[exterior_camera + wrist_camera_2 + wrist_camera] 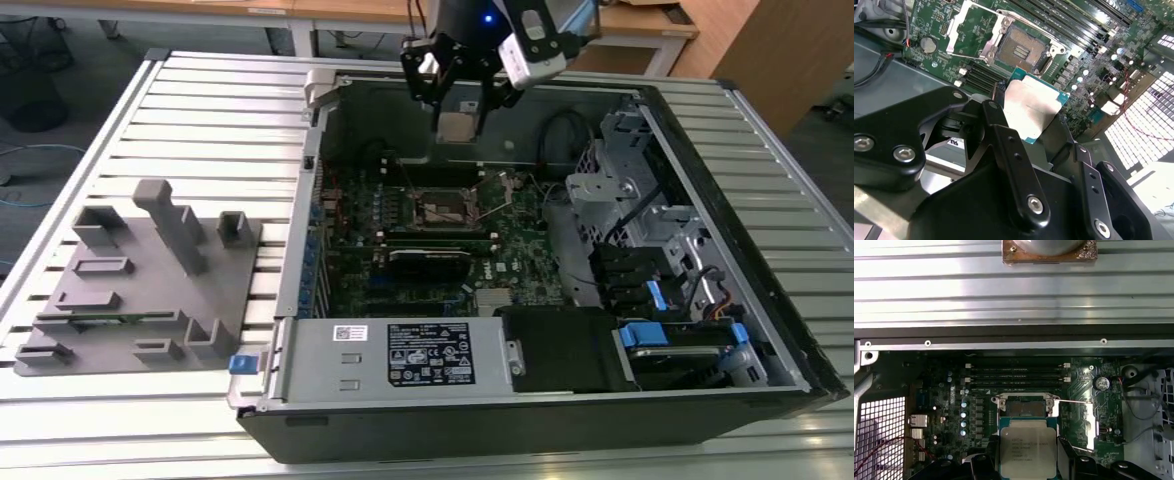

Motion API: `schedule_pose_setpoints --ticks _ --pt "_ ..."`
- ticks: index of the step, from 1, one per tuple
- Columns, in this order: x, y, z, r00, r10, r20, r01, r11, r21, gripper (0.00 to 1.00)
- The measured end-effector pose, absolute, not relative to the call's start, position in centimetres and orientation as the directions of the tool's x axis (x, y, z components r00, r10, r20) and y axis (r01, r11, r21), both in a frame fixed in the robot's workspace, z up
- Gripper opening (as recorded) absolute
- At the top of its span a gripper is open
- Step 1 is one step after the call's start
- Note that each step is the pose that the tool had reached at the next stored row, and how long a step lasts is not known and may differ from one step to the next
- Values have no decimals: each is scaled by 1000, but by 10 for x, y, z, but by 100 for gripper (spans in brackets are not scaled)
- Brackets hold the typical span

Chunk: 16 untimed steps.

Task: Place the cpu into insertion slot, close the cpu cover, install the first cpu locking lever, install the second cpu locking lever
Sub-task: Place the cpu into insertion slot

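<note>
While the gripper (458,106) hangs over the far side of the open computer case (534,435), it holds the cpu (457,128) tight between its two black fingers (1004,145). The fingers are closed in on the edges of the cpu, one on each side, with just the chip between them. The cpu is up in the air and touches nothing but the gripper. In the exterior view it hangs just under the gripper, near the back wall of the case. It is above the green board (400,255) and apart from it. The insertion slot (445,206) lies lower down on that board, nearer the middle of the case, and it is open, so its inside shows. In both wrist views the cpu shows just beside the slot. In the first wrist view its flat grey top faces the camera. The cpu cover (955,27) is swung open and lies back next to the slot, and the green board shows through its big window. Long black memory slots (1016,375) run side by side near the insertion slot. The case lies on a counter (174,110) made of metal slats. A grey holder (147,270) with many small pockets sits on the counter at the exterior view's left of the case, well apart from the gripper.
</note>
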<state>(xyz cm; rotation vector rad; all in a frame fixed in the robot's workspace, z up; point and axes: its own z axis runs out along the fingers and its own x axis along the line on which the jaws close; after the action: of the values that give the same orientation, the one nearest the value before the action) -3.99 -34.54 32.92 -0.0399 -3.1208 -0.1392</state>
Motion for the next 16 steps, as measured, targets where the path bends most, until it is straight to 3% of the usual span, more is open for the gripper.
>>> schedule_pose_setpoints --ticks 16 --pt "-40 -345 309 -1000 25 14 26 996 89 54"
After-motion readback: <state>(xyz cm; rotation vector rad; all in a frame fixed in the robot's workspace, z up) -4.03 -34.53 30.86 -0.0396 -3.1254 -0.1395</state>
